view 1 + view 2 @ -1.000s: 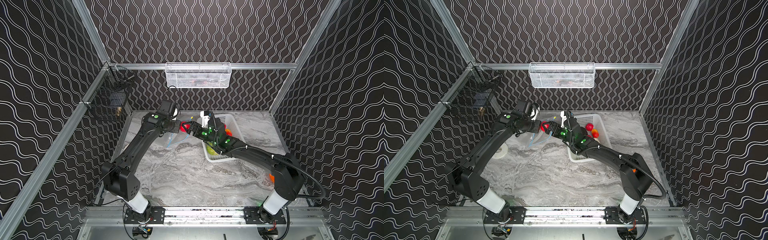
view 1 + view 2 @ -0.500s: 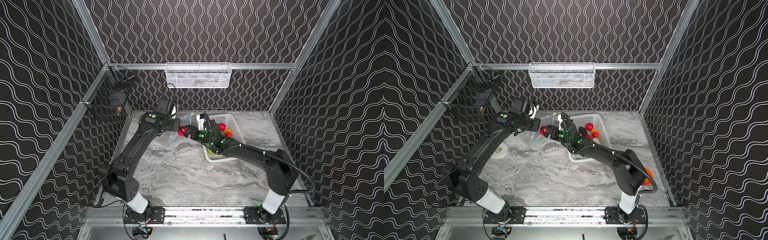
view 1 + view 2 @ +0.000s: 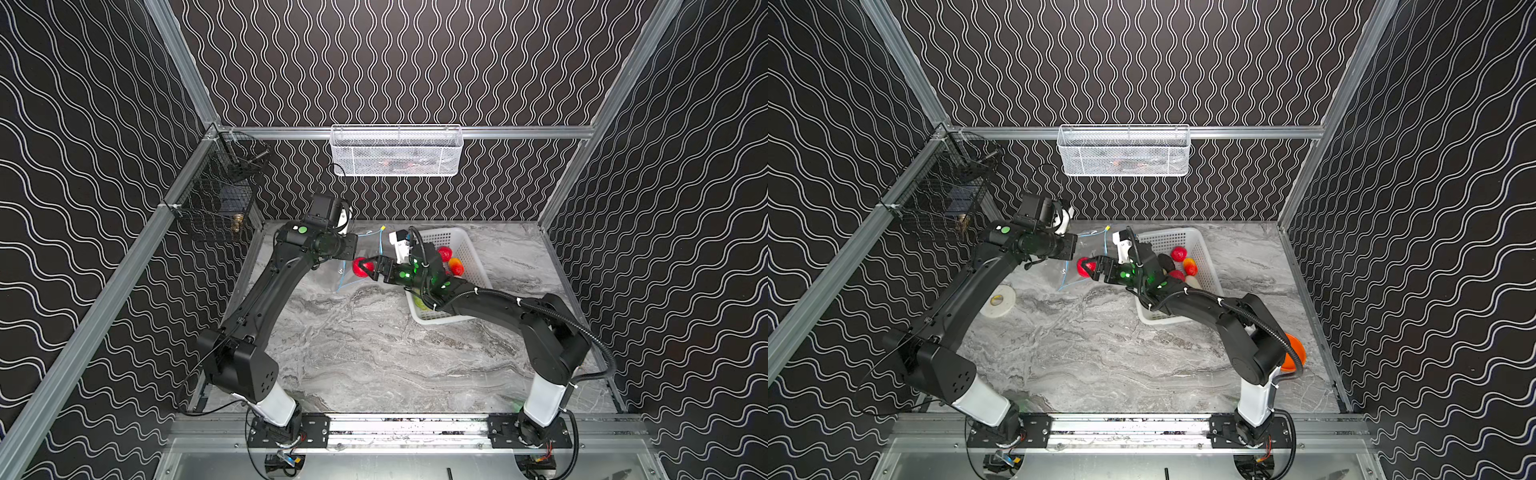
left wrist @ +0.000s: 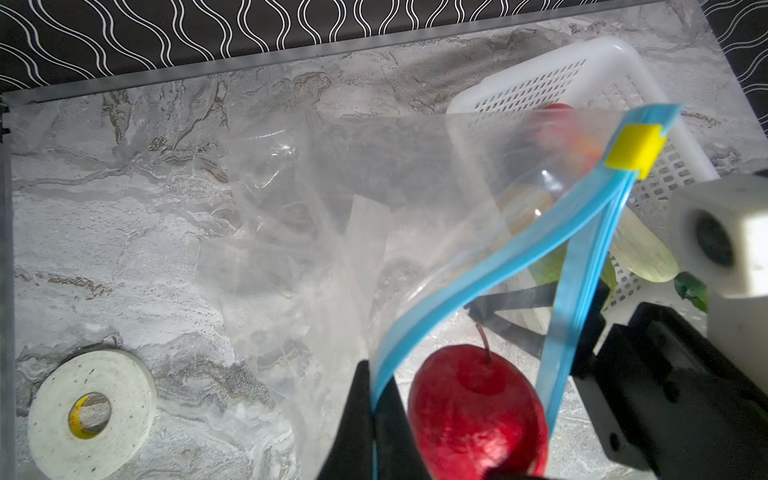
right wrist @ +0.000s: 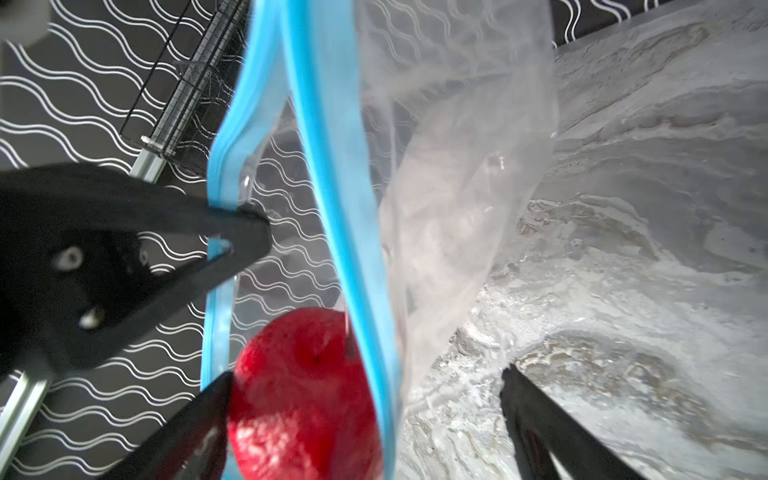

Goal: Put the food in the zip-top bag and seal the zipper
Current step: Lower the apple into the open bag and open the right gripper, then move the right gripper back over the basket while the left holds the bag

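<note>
A red apple, stem showing, sits in the open mouth of the zip-top bag, between the two blue runs of the zipper. The right claw stands wide apart around it. One finger lies right beside the apple's side, though I can't tell if it touches. The other finger is well clear, outside the bag over the marble table.

Facing that claw's tips, the left claw is pinched tight on one run of the zipper and holds that lip raised, with the clear film sagging away beyond it. The yellow slider tab sits at the zipper's far end from the left claw.

Behind the right claw, under its wrist, is the white basket. It holds another red round, an orange-yellow pepper and a dark avocado. Back along the left arm, beneath its forearm, a white tape roll lies flat on the table.
</note>
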`<state>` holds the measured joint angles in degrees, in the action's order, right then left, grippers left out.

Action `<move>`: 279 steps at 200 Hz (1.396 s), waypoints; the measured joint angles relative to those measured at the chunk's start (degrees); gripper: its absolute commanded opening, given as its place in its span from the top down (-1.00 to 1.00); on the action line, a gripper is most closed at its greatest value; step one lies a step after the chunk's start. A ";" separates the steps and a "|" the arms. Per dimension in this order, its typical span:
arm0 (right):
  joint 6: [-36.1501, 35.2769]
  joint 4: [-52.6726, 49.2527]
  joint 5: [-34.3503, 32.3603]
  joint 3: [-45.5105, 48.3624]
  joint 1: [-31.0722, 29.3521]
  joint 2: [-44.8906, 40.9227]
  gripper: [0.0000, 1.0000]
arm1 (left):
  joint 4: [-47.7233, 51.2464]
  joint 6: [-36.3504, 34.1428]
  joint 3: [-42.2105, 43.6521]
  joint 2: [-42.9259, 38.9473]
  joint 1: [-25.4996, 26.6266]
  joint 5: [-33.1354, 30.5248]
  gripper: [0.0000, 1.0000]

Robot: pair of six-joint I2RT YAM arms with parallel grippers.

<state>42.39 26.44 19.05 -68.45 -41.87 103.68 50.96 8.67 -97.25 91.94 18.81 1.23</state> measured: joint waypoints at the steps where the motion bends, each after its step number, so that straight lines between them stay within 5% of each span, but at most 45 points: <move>1: -0.04 0.11 0.07 0.22 0.04 -0.13 -0.97 | 0.00 0.00 0.00 0.00 -0.02 0.04 1.00; 106: -4.09 0.98 1.07 6.73 3.91 -8.46 -0.97 | 0.13 0.33 0.02 -0.66 -1.40 1.88 1.00; 279: -8.57 -35.23 -18.38 -6.14 6.84 -12.33 -0.98 | 2.29 -3.04 -7.63 5.40 3.74 -16.39 1.00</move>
<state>33.82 -8.80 0.67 -74.59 -35.03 91.35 53.25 5.63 -104.88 97.34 22.55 -15.16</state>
